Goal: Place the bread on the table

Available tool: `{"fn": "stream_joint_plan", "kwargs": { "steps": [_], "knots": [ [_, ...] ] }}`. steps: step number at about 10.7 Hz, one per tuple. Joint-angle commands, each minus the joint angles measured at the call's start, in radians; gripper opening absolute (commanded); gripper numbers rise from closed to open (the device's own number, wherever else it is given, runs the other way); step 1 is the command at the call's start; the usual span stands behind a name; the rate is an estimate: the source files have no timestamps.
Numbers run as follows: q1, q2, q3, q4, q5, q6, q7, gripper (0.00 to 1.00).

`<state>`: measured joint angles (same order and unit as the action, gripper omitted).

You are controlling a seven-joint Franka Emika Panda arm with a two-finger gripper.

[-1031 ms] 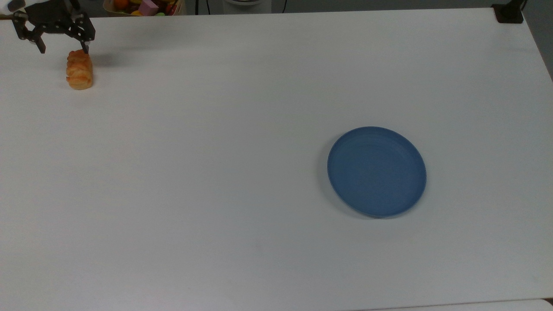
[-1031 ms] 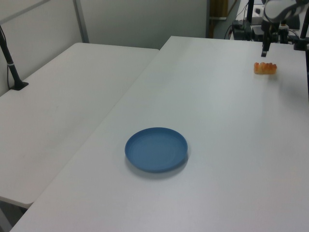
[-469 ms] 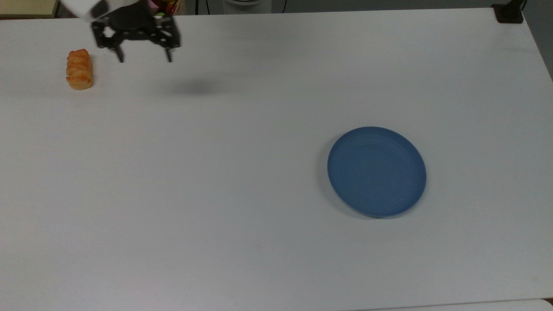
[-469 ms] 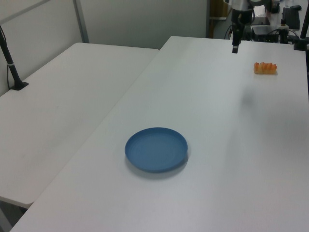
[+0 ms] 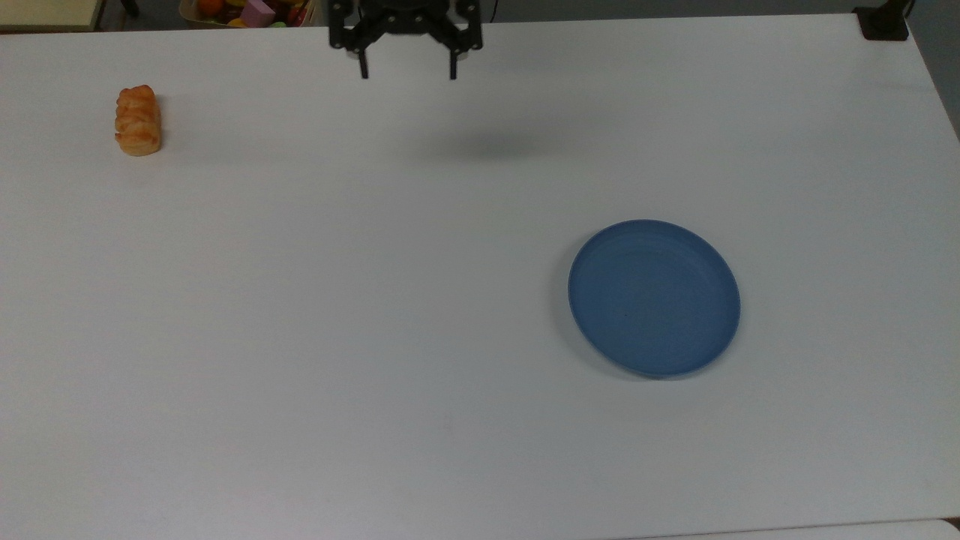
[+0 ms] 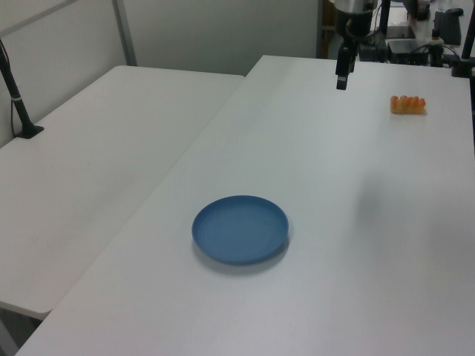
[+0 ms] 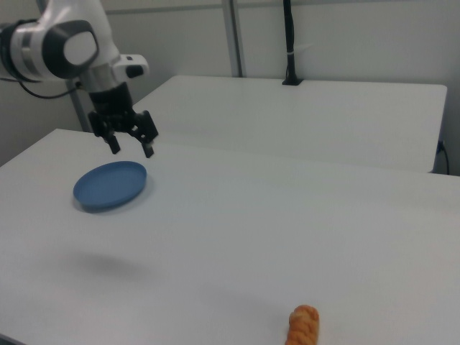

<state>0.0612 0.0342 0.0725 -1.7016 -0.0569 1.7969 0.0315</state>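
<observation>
Top view shows you the bread [image 5: 138, 121] lying on the white counter [image 5: 375, 300] near the top view's left edge. Your pincer [image 5: 406, 73] hangs spread wide, holding nothing, well apart from it. A blue plate [image 5: 654, 298] sits bare. No writing is readable.

The gripper [image 5: 407, 73] hangs at the upper edge of the top view, a little left of centre, its two dark fingers [image 5: 364, 66] pointing down the frame and spread wide apart with nothing between them. In the right view the gripper [image 7: 131, 149] sits in the upper left of the frame, held in the air, fingers aimed downward and parted. Above it the white arm [image 7: 68, 39] bends at a rounded grey-capped joint and drops to the black wrist. In the left view the gripper [image 6: 341, 78] appears at the upper right, seen edge-on as one slim dark vertical shape.
</observation>
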Motion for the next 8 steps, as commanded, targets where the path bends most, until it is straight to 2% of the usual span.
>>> {"fn": "stream_joint_plan", "kwargs": {
  "steps": [1,4,8],
  "knots": [
    [0.041,-0.043,-0.02,0.023,-0.008,-0.07,0.019,1.0],
    [0.043,-0.088,-0.048,0.019,0.012,-0.161,0.019,1.0],
    [0.011,-0.089,-0.053,0.028,0.04,-0.162,0.019,1.0]
  ]
}}
